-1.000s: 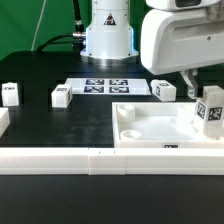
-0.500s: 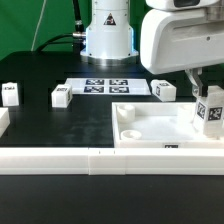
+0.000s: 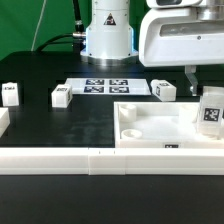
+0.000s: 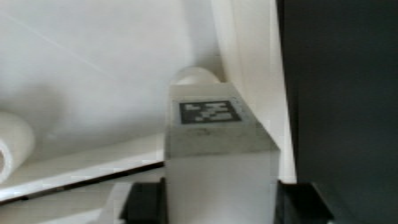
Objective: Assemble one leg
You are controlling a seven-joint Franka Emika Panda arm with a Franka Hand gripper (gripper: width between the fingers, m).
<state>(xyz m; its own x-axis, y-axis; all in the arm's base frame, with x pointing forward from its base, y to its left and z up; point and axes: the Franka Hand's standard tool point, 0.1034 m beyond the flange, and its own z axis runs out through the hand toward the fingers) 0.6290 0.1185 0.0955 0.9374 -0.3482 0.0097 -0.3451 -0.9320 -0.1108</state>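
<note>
Gripper [image 4: 215, 198] has the leg [image 3: 211, 112]
Clamped on the upright leg, tag facing out, at the 3 o'clock side of the white panel [image 3: 160, 126]

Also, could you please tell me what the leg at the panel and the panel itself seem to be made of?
Probably white plastic for the leg: matte, smooth moulded faces, with a printed tag. Likely the same for the panel: smooth, uniformly white, with a square-edged raised rim.
</note>
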